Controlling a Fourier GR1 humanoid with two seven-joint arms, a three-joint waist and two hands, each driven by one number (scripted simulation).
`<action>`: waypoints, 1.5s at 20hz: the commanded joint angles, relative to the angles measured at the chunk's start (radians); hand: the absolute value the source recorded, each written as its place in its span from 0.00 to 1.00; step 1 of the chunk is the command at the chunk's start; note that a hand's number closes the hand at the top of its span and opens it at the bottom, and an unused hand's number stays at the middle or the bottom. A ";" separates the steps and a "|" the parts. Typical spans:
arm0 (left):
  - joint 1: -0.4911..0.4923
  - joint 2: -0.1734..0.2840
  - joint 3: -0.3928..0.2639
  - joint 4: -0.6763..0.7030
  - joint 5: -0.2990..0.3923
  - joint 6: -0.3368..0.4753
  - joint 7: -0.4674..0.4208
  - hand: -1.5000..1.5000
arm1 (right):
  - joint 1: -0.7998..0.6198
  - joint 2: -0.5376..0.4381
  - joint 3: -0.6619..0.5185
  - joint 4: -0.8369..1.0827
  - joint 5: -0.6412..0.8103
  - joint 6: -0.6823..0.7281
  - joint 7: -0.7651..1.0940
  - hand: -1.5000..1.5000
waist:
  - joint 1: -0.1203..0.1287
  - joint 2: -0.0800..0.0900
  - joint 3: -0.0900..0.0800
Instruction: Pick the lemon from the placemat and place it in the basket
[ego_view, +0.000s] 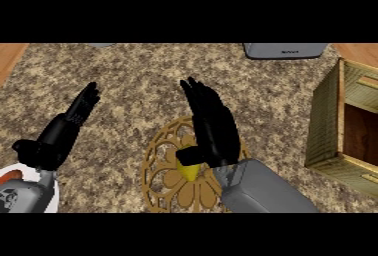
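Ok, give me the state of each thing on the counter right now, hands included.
lemon: on the placemat, mostly hidden under the right hand.
placemat: flat on the counter.
basket: empty where visible, at the right.
right hand: open, above the lemon.
left hand: open, resting.

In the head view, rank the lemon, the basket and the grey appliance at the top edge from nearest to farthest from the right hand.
1. lemon: directly under the right hand, on the placemat.
2. basket: off to the right, at the view's right edge.
3. grey appliance: up at the top edge, right of centre, slightly farther than the basket.
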 joint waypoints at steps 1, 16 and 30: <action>0.003 -0.008 0.012 0.007 0.003 0.006 -0.010 0.50 | -0.082 -0.020 0.022 -0.067 -0.015 0.303 0.230 0.00 | -0.003 0.002 0.000; 0.018 -0.005 0.035 0.009 -0.007 -0.024 -0.040 0.50 | -0.134 0.018 -0.114 -0.500 -0.379 0.742 0.742 0.00 | 0.008 0.014 0.005; -0.018 -0.044 0.044 -0.019 -0.046 -0.048 0.006 0.50 | 0.116 0.019 -0.029 -0.537 -0.147 0.582 0.546 0.00 | 0.037 0.030 0.008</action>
